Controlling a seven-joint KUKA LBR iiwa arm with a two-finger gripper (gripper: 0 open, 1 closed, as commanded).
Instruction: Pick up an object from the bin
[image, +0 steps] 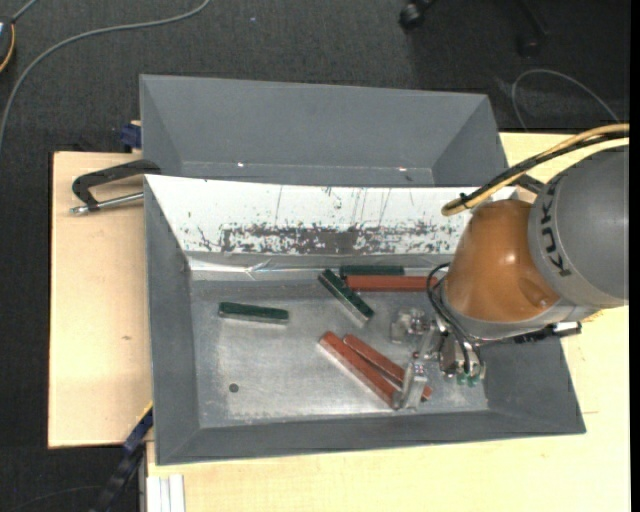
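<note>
Showing the gripper (415, 385) low in the bin's (170, 340) lower-right corner, at the right end of two red-brown bars (360, 365) lying side by side. Whether it is open or closed cannot be told. The grey arm (590, 240) bears the letters "KUK".

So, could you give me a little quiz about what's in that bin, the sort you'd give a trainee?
1. True or false: the dark green stick on the left of the bin floor lies apart from the other sticks.
2. Which thing is the hand nearest to? A: the pair of red sticks lying side by side. B: the lone dark green stick. C: the small dark speck at the front left.
3. Fill in: the arm reaches into the bin from the view's ____ side.

Key: 1 true; 2 A; 3 right.
</note>
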